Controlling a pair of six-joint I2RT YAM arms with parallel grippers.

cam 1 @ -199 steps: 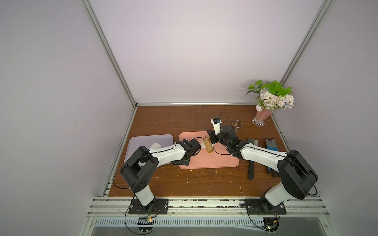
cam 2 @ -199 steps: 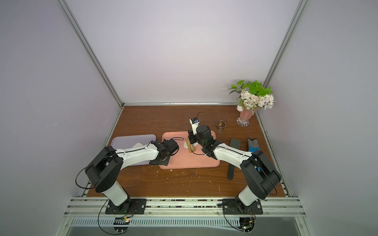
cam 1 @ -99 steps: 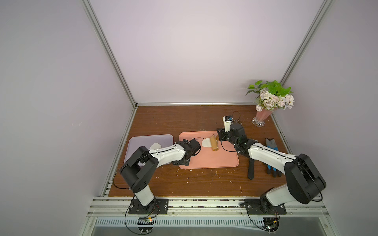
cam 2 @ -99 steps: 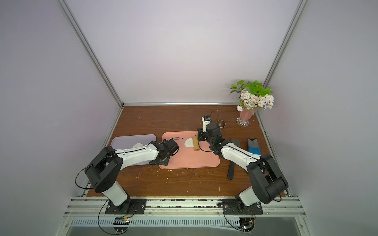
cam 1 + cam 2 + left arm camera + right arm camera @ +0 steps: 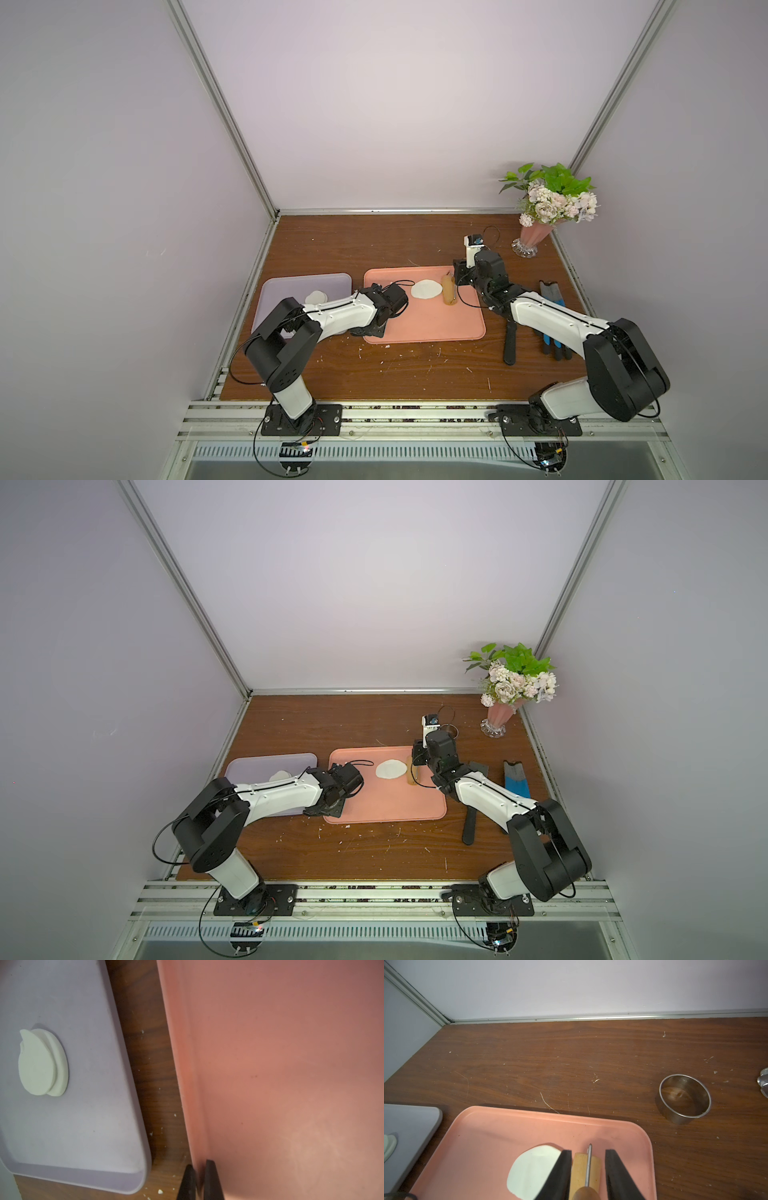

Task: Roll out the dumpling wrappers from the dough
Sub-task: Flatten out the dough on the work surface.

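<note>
The dough (image 5: 426,289) (image 5: 391,769) (image 5: 529,1169) lies as a thin, uneven white sheet at the back of the pink tray (image 5: 424,324) (image 5: 386,804) (image 5: 488,1136) (image 5: 291,1064). Just right of it rests the tan wooden roller (image 5: 448,291) (image 5: 412,774) (image 5: 584,1169), and my right gripper (image 5: 459,279) (image 5: 588,1152) is shut on its handle. Two dumpling wrappers (image 5: 316,296) (image 5: 280,775) (image 5: 41,1061) lie overlapping on the purple tray (image 5: 291,284) (image 5: 83,1126). At the pink tray's left side, my left gripper (image 5: 370,330) (image 5: 199,1164) is shut on that tray's rim.
A steel ring cutter (image 5: 685,1098) stands on the wooden table behind the pink tray's right corner. A vase of flowers (image 5: 536,237) fills the back right corner. A black tool (image 5: 510,340) and a blue-handled one (image 5: 550,295) lie right of the pink tray, under my right arm.
My right gripper has drawn the roller to the right across the dough and off it, leaving the flat white sheet uncovered. The left arm has not moved.
</note>
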